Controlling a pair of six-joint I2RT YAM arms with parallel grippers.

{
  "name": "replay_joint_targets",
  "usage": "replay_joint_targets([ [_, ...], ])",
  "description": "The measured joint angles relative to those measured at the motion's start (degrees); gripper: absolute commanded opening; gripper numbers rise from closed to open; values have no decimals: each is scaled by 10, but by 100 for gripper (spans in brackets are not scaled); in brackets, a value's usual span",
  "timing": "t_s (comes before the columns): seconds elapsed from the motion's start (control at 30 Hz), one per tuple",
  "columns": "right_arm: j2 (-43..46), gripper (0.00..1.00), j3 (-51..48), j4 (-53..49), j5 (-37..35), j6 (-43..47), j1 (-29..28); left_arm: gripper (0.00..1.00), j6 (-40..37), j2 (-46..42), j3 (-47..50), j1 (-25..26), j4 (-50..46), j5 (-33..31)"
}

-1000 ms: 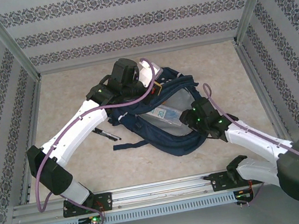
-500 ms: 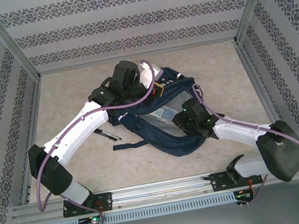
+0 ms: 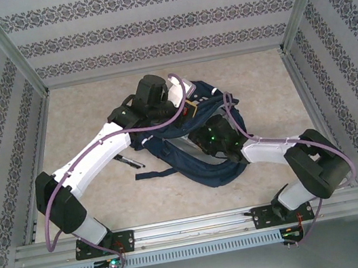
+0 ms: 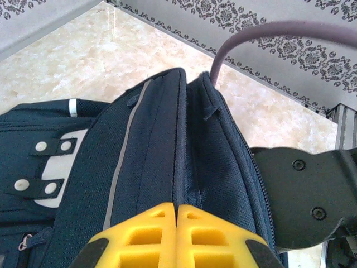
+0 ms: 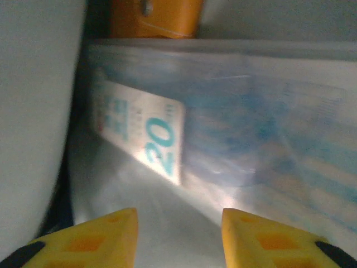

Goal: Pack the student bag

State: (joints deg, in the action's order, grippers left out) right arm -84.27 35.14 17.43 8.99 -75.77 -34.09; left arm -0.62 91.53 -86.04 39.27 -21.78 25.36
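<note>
The student bag [image 3: 221, 170] lies in the middle of the table, dark navy with its main opening facing right. My left gripper [image 3: 185, 103] is at the bag's top edge. In the left wrist view its yellow fingers [image 4: 177, 207] are pressed together on a fold of the student bag [image 4: 150, 139] beside the zip. My right gripper [image 3: 205, 136] reaches into the opening. In the right wrist view it [image 5: 178, 215] stands open with nothing between its fingers, just above a clear plastic packet [image 5: 251, 128] with a white label [image 5: 150, 134] printed "20".
A black pen [image 3: 128, 160] lies on the table left of the bag, under the left forearm. A loose navy strap [image 3: 155, 173] trails toward the front left. Patterned walls [image 3: 161, 27] enclose the table. An orange-brown shape [image 5: 156, 17] sits beyond the packet inside the bag.
My right gripper has moved left and gone deeper into the bag's opening, its elbow swinging in toward the middle. The left gripper has stayed on the bag's edge.
</note>
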Motion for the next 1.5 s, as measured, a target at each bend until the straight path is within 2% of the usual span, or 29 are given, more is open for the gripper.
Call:
replay_joint_targets([
  [0.23, 75, 54, 0, -84, 29, 175, 96, 0, -6, -10, 2, 0, 0, -8],
  [0.4, 75, 55, -1, -134, 15, 224, 111, 0, -6, -10, 2, 0, 0, -8],
  [0.57, 38, 55, -14, -146, -6, 207, 79, 0, -6, -10, 2, 0, 0, -10],
  [0.9, -9, 35, 9, -102, -13, 99, -51, 0, -5, -10, 7, 0, 0, -12],
  [1.0, -26, 28, 9, -64, -22, 65, -63, 0, -2, -10, 11, 0, 4, -12],
  [1.2, -48, 22, 9, 7, -58, 23, -63, 0, -2, -10, 16, 0, 11, -12],
  [1.37, -65, 23, 9, 63, -72, 19, -63, 0, -1, -15, 32, 0, 22, -12],
  [1.5, -67, 34, 5, 80, -72, 22, -63, 0, -2, -21, 47, 0, 33, -12],
])
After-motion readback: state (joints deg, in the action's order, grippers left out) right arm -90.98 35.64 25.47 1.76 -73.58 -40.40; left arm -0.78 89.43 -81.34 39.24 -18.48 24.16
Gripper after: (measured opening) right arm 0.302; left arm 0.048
